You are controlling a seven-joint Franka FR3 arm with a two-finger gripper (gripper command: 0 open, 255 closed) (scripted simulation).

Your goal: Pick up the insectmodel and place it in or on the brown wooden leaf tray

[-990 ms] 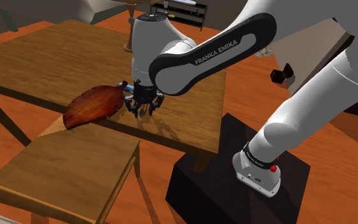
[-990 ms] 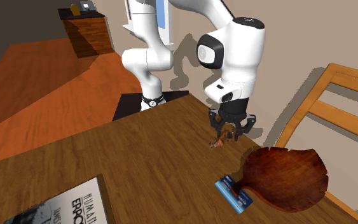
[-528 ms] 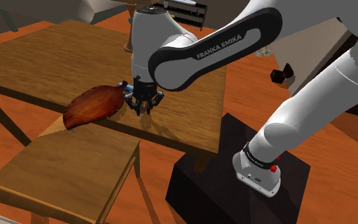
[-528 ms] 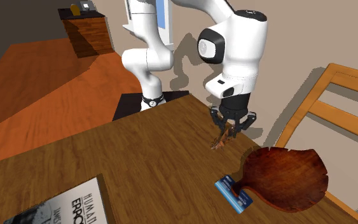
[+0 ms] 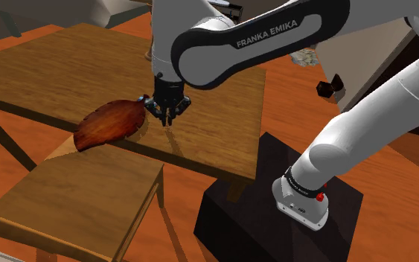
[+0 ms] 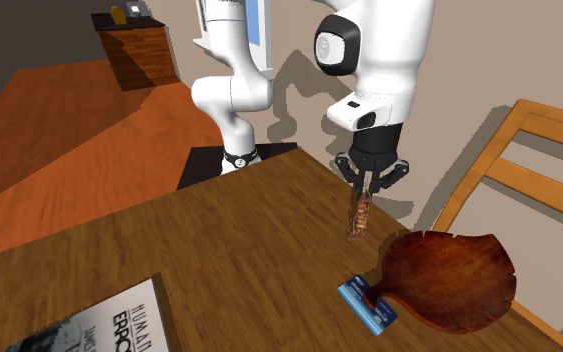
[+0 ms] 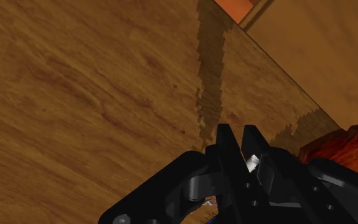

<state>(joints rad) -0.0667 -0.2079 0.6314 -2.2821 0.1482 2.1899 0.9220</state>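
Black two-finger gripper [image 6: 371, 180], pointing straight down over the wooden table [image 6: 219, 250]. The jaws are drawn narrow and clamp the top end of the insect model [image 6: 359, 212], a slim brown body that hangs lengthwise below the fingertips. Whether its lower tip touches the table top cannot be told. In the wrist view the fingers [image 7: 224, 147] stand almost together with a small pale piece caught between them.

To the right of the gripper in the second exterior view, and nearer that camera, lies the leaf tray [image 6: 454, 275]. It is a reddish-brown wooden leaf lying flat on the table close to the table's edge. The insect model hangs near the tray's rim but apart from it, over bare table. A small blue card [image 6: 366, 304] with pale print lies at the tray's stem end.

A wooden chair [image 6: 529, 150] stands just beyond that table edge, to the right. A book [image 6: 104, 325] lies on the near left part of the table. Far behind, at the upper left, a brown cabinet [image 6: 134, 55] stands on the orange floor. In the shoulder view the arm's dark stand [image 5: 274, 201] sits at the lower right, beside the table.
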